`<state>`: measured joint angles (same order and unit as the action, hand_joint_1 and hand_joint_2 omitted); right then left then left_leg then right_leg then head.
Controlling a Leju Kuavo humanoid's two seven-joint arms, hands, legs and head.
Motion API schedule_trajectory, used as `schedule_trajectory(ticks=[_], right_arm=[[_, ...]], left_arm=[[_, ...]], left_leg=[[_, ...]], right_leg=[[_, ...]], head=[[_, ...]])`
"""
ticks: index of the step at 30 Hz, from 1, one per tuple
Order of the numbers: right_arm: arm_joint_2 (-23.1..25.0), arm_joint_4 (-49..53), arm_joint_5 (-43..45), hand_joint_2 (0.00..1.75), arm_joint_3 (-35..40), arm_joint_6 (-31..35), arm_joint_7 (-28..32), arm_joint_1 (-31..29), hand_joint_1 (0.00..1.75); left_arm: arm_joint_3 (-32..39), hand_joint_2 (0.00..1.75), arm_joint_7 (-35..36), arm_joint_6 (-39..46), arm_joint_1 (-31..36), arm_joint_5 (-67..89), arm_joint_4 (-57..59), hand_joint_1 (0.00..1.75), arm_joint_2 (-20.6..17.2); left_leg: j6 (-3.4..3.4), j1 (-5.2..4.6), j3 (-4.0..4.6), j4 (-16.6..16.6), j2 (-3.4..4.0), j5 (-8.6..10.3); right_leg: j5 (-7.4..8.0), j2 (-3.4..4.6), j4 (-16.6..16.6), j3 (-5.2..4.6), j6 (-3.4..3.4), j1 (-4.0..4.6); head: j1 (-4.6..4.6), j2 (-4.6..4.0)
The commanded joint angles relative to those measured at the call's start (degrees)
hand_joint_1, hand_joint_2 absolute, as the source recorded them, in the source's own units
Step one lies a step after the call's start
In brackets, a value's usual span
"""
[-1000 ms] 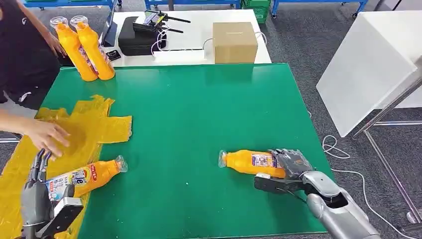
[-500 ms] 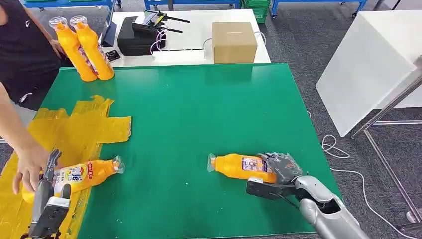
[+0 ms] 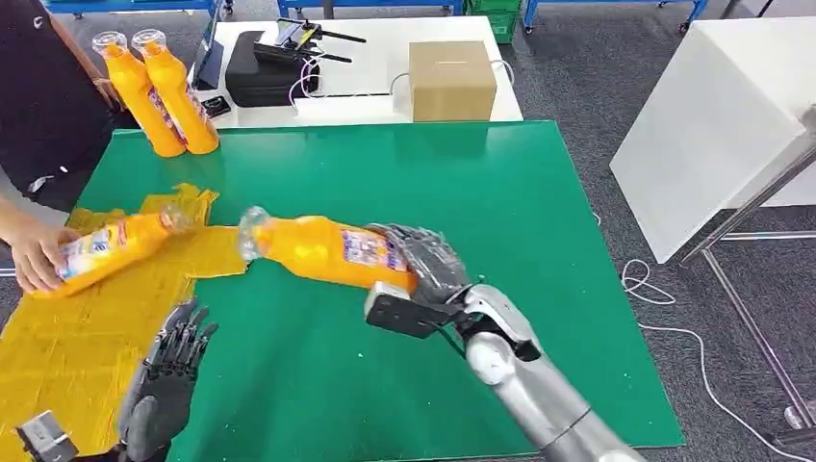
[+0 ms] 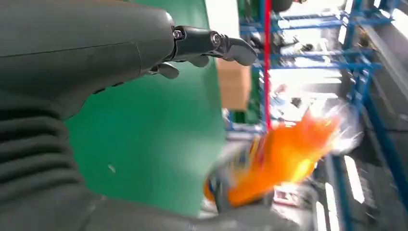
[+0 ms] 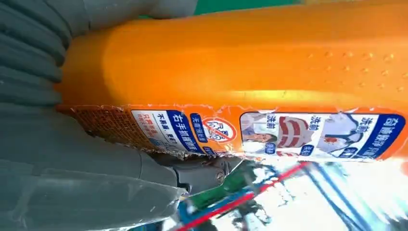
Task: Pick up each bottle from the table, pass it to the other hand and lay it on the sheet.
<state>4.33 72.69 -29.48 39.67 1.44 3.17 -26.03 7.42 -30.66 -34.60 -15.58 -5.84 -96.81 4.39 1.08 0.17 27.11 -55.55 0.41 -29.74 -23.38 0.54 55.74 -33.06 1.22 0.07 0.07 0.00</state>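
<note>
While gripping bottle (image 3: 332, 252), robot hand (image 3: 428, 265) is raised.

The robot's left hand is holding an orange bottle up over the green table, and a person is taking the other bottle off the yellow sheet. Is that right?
Not quite: the right hand holds the orange bottle, as the head view shows. The left hand is empty, fingers spread. The rest fits.

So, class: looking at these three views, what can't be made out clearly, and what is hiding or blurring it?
- Held bottle, left wrist view: an orange smear from motion blur.
- Right hand, right wrist view: fingers mostly hidden behind the bottle.
- Bottle label, head view: print too small to read.
- Person's hand, head view: arm cut off by the picture's edge.
</note>
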Motion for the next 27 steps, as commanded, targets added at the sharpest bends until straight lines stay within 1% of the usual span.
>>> schedule_trajectory(ticks=[1, 5, 6, 10, 12, 13, 15, 17, 21, 22, 23, 24, 27], right_arm=[[14.79, -24.05, 6.17, 1.75, 4.74, 2.69, -0.05, -13.9, 1.75], [15.58, -25.66, 6.48, 1.75, 4.72, 2.98, 0.27, -14.06, 1.75], [15.67, -26.17, 10.93, 1.75, 11.42, 4.23, 0.25, -13.97, 1.75], [15.67, -25.42, 11.94, 1.75, 13.66, 5.27, -0.69, -13.8, 1.75], [15.67, -25.93, 13.24, 1.75, 16.05, 4.84, -0.93, -14.45, 1.75], [15.67, -25.62, 13.54, 1.75, 16.99, 5.13, -1.11, -14.19, 1.75], [15.67, -25.6, 14.44, 1.75, 19.54, 5.31, -1.38, -14.04, 1.75], [15.67, -25.65, 15.23, 1.75, 22.3, 5.64, -1.1, -13.62, 1.75], [15.67, -25.54, 15.5, 1.75, 23.02, 6.24, -1.06, -13.35, 1.75], [15.67, -25.54, 15.5, 1.75, 23.02, 6.24, -1.06, -13.35, 1.75], [15.67, -25.7, 15.7, 1.75, 23.59, 5.74, -0.72, -13.44, 1.75], [15.67, -25.43, 15.54, 1.75, 24.22, 5.51, -0.44, -13.11, 1.75], [15.67, -23.77, 13.96, 1.75, 26.22, 5.27, 0.77, -11.17, 1.75]], left_arm=[[-14.05, 1.75, 2.17, 2.02, 8.01, -5.69, 6.22, 0.0, -3.64], [-14.3, 1.75, 2.37, 2.2, 8.66, -5.9, 6.91, 0.0, -3.69], [-14.25, 1.75, 2.31, 3.44, 10.51, -5.43, 8.74, 0.0, -3.42], [-14.09, 1.75, 2.35, 3.29, 10.45, -5.43, 8.68, 0.0, -3.66], [-13.57, 1.75, 2.04, 4.03, 10.49, -4.99, 8.47, 0.0, -3.41], [-13.48, 1.75, 2.01, 4.05, 10.69, -4.95, 8.48, 0.0, -3.37], [-13.12, 1.75, 2.01, 4.23, 11.02, -4.87, 8.67, 0.0, -3.2], [-12.4, 1.75, 1.87, 4.33, 10.87, -4.99, 8.68, 0.0, -3.1], [-12.17, 1.75, 1.87, 4.17, 10.72, -5.0, 8.74, 0.0, -3.19], [-12.17, 1.75, 1.87, 4.17, 10.72, -5.0, 8.74, 0.0, -3.19], [-11.72, 1.75, 1.67, 4.42, 10.58, -4.99, 8.68, 0.0, -2.93], [-11.46, 1.75, 1.63, 4.38, 10.45, -5.06, 8.7, 0.0, -3.01], [-9.9, 1.75, 1.19, 4.48, 9.45, -5.41, 8.22, 0.0, -3.07]], left_leg=[[-0.08, 0.0, -0.03, 0.02, 0.04, 0.06], [-0.08, 0.01, -0.06, 0.02, 0.02, 0.06], [-0.05, -0.05, -0.1, 0.08, -0.06, 0.08], [-0.11, 0.03, -0.17, 0.11, -0.04, 0.05], [-0.11, 0.05, -0.21, 0.1, -0.04, 0.03], [-0.1, 0.02, -0.1, 0.06, -0.04, 0.05], [-0.11, 0.07, -0.16, 0.11, -0.12, 0.05], [-0.11, 0.05, -0.11, 0.1, -0.07, 0.05], [-0.14, 0.06, -0.17, 0.15, -0.15, 0.07], [-0.11, 0.02, -0.06, 0.09, -0.15, 0.07], [-0.17, 0.11, -0.25, 0.18, -0.24, 0.07], [-0.11, 0.01, -0.04, 0.08, -0.14, 0.07], [-0.11, 0.01, -0.06, 0.11, -0.09, 0.07]], right_leg=[[0.07, 0.03, 0.02, -0.01, -0.02, 0.0], [0.07, 0.01, 0.01, 0.02, -0.01, 0.01], [0.03, -0.04, -0.02, 0.06, 0.0, -0.05], [0.0, -0.03, -0.06, 0.16, 0.01, 0.02], [-0.02, -0.03, -0.06, 0.2, 0.02, 0.04], [0.0, -0.04, -0.02, 0.08, 0.02, 0.01], [-0.01, -0.11, -0.11, 0.21, 0.04, 0.06], [0.0, -0.06, -0.09, 0.14, 0.03, 0.04], [-0.02, -0.16, -0.14, 0.21, 0.0, 0.06], [-0.02, -0.15, -0.08, 0.1, 0.0, 0.03], [-0.03, -0.25, -0.19, 0.32, 0.0, 0.11], [-0.01, -0.14, -0.07, 0.07, 0.01, 0.02], [-0.01, -0.1, -0.08, 0.07, 0.0, 0.01]], head=[[-0.02, 0.0], [0.0, 0.0], [0.0, 0.0], [0.0, 0.0], [0.0, 0.0], [0.02, 0.0], [0.04, 0.0], [0.04, 0.0], [0.02, 0.0], [0.02, 0.0], [0.02, 0.0], [0.0, 0.0], [0.0, 0.0]])
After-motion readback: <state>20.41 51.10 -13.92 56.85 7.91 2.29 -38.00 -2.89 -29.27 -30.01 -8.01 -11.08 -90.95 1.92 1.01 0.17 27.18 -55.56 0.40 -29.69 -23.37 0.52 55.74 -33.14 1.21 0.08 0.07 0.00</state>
